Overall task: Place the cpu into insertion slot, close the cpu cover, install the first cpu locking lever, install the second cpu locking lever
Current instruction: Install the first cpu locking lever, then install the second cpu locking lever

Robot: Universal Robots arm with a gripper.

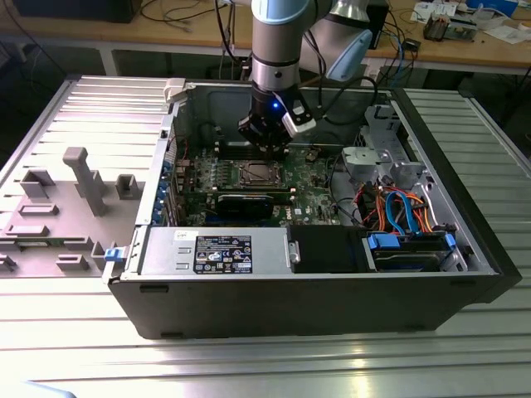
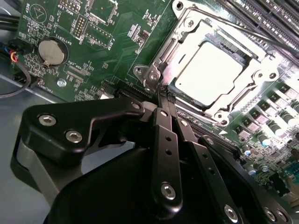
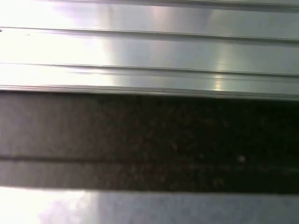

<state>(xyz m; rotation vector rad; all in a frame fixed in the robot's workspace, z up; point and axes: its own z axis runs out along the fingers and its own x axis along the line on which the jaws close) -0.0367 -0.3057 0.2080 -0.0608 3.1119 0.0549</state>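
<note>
Your gripper (image 2: 164,100) – fingers (image 2: 163,135) clenched, grasping nothing – tip just beside corner of cpu cover (image 2: 161,60); cpu (image 2: 210,74) seated in insertion slot (image 1: 259,173), cover down.

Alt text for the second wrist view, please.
The tool, fingers together, sits at a corner of the cover, which lies closed over the cpu on the green board. A round coin cell is on the board.
</note>
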